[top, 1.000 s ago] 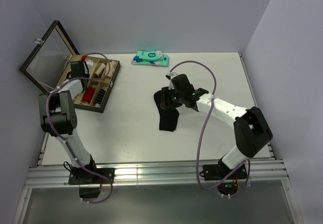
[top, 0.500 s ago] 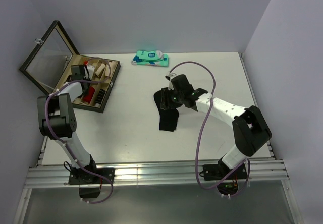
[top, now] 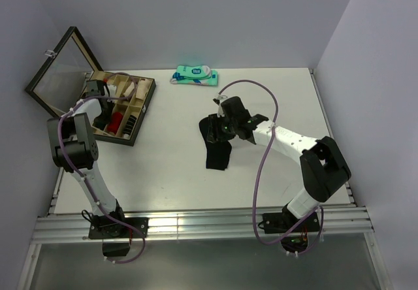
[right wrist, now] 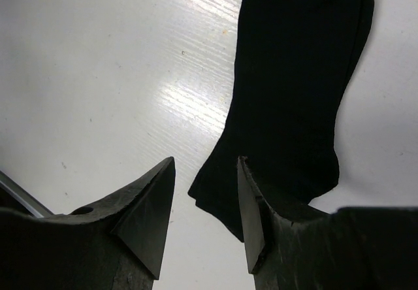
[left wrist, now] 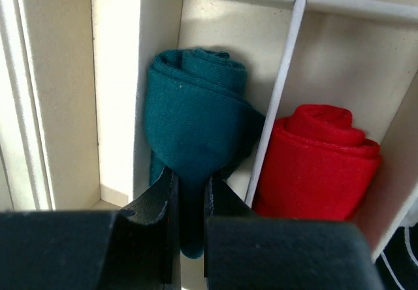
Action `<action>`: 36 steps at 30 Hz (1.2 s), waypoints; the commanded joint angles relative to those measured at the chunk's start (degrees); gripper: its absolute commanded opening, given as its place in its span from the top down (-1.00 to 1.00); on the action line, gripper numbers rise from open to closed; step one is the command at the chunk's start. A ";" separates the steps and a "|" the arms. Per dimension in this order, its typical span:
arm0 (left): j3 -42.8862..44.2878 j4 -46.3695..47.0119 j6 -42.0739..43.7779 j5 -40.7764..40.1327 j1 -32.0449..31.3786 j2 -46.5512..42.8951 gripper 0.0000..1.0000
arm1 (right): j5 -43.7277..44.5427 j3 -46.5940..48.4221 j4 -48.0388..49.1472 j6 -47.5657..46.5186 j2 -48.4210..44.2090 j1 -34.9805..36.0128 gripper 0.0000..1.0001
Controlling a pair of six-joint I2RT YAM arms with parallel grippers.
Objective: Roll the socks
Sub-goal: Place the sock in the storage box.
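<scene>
Two socks lay well apart. The dark green sock (left wrist: 196, 107), rolled, sat in a compartment of the wooden box (top: 146, 104), with a red roll (left wrist: 320, 166) in the compartment just beside it. The left gripper (left wrist: 188, 225) was pressed nearly together, pinching a loose tail of that green sock. The black sock (right wrist: 300, 74) lay flat on the desk (top: 163, 166). The right gripper (right wrist: 206, 205) hovered over one end of it, jaws spread, gripping nothing.
</scene>
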 commanded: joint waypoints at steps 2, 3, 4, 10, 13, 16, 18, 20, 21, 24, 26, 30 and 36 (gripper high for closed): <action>3.64 -5.13 -1.76 2.16 0.53 3.48 0.99 | -0.14 1.21 1.34 -0.92 0.77 -0.20 -0.01; 3.82 -5.31 -1.76 1.81 0.61 3.74 0.99 | -0.22 1.30 1.25 -0.92 0.95 -0.20 -0.01; 4.00 -5.40 -1.76 1.64 0.53 3.92 0.99 | -0.31 1.30 1.34 -0.92 1.04 -0.20 0.00; 3.82 -5.22 -1.50 0.93 0.61 2.70 0.42 | -0.31 1.39 1.25 -0.92 1.30 -0.11 0.00; 4.26 -5.83 -1.41 1.28 0.62 1.11 0.14 | -0.23 1.65 1.16 -0.92 1.65 -0.11 0.00; 5.31 -6.54 -1.23 2.25 0.53 0.06 0.05 | -0.31 2.00 0.99 -0.92 1.92 0.06 0.01; 5.84 -7.33 -1.06 2.86 0.53 -0.82 0.02 | -0.22 2.00 1.16 -0.83 1.92 0.06 0.01; 7.16 -8.64 -1.06 3.47 0.62 -1.44 -0.01 | -0.14 2.00 1.25 -0.83 1.92 0.15 0.01; 7.69 -9.17 -0.97 3.91 0.53 -1.61 -0.02 | -0.14 1.92 1.16 -0.92 1.92 0.15 0.01; 9.62 -10.67 -0.97 4.36 0.62 -2.14 -0.05 | -0.14 2.00 1.16 -0.92 1.83 0.15 0.01; 10.59 -11.72 -0.88 4.45 0.53 -2.23 -0.06 | -0.14 2.00 0.99 -1.00 1.74 0.24 0.01; 10.68 -12.08 -0.62 4.36 0.62 -2.49 -0.07 | -0.14 2.09 0.90 -1.00 1.74 0.24 0.01; 10.32 -12.95 -0.79 5.93 0.53 -4.95 -0.08 | -0.05 2.09 0.72 -1.18 1.74 0.42 0.01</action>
